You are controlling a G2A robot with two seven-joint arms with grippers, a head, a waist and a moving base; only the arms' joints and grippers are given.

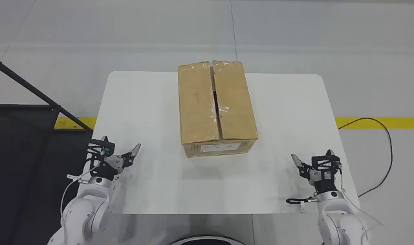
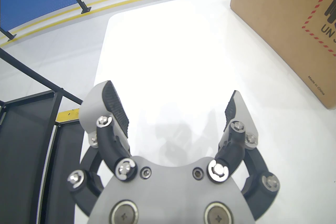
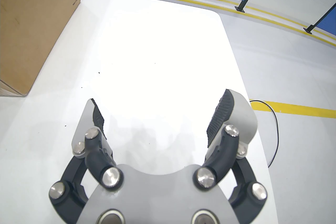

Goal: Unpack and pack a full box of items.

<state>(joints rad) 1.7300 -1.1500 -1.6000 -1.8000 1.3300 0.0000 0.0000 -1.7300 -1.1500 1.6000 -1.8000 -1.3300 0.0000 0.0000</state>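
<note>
Bench: I'm viewing a white bench [image 1: 149, 116] standing on grey floor [image 1: 323, 31].
Box: the closed cardboard box [image 1: 217, 109] is sitting mid-bench, toward 12 o'clock.
Left: the left pincer [image 1: 120, 148] is hovering wide open at the box's 8 o'clock.
Right: the right pincer [image 1: 314, 158] is hovering wide open at its 4 o'clock.

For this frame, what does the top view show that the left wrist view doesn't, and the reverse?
Top view adds: the box's closed top flaps with their centre seam, and the right hand, open by the table's near edge. Left wrist view adds: the box's side face with a red-dashed label, and the left hand's ribbed pads. Shared: the box standing on the white table, and the left hand open, empty, apart from it.
</note>
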